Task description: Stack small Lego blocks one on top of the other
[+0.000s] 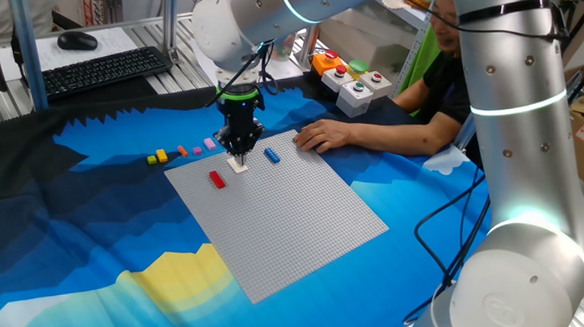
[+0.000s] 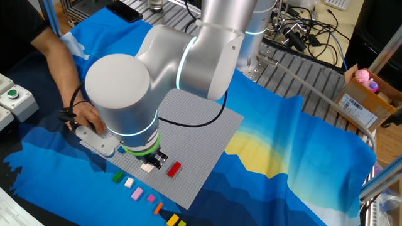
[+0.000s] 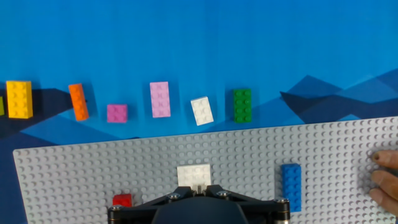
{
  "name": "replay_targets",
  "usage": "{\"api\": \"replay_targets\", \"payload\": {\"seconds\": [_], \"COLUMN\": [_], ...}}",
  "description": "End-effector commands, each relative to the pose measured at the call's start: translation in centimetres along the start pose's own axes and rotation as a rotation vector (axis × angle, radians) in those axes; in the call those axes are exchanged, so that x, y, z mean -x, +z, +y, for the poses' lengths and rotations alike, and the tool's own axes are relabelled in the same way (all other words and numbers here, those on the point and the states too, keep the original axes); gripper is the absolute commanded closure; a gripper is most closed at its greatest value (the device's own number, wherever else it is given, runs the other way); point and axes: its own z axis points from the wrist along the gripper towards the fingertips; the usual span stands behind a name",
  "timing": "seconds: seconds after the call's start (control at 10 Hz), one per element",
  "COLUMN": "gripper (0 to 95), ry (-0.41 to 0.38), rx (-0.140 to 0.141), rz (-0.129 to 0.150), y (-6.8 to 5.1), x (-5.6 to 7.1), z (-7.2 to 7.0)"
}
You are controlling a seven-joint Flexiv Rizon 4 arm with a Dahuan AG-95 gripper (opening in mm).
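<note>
The table is covered by a blue cloth (image 1: 95, 234) printed with darker blue, white and yellow shapes. A grey studded baseplate (image 1: 274, 209) is laid flat on the cloth at the centre of one fixed view. In the hand view, seven loose bricks are lined up on the cloth just above the baseplate's edge: lime green, yellow (image 3: 19, 99), orange (image 3: 78, 101), small pink (image 3: 117, 112), pale pink (image 3: 160, 99), white (image 3: 201, 111) and green (image 3: 242, 105).

This is a robotics lab. A large silver robot arm (image 1: 515, 122) stands at a worktop covered by a blue printed cloth (image 1: 96, 244). Aluminium framing (image 2: 301, 75) forms the bench, with loose cables (image 2: 301, 28) trailing across it. A keyboard (image 1: 107, 70) and mouse (image 1: 77, 41) sit at one end, and a box with red and green push-buttons (image 1: 358, 85) lies beside a seated person (image 1: 438, 86). Cardboard boxes (image 2: 367, 94) stand nearby.
</note>
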Motion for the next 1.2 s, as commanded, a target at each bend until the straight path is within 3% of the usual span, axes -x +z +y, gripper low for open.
{"api": "replay_targets", "payload": {"seconds": [0.1, 0.8, 1.2], "gripper": [95.0, 95.0, 95.0], "ry": [-0.004, -0.013, -0.012], "rx": [-0.003, 0.0, 0.003], "rz": [0.0, 0.007, 0.006], "y": [0.49, -0.18, 0.01], "x": [-0.06, -0.48, -0.69], "z": [-0.04, -0.26, -0.11]}}
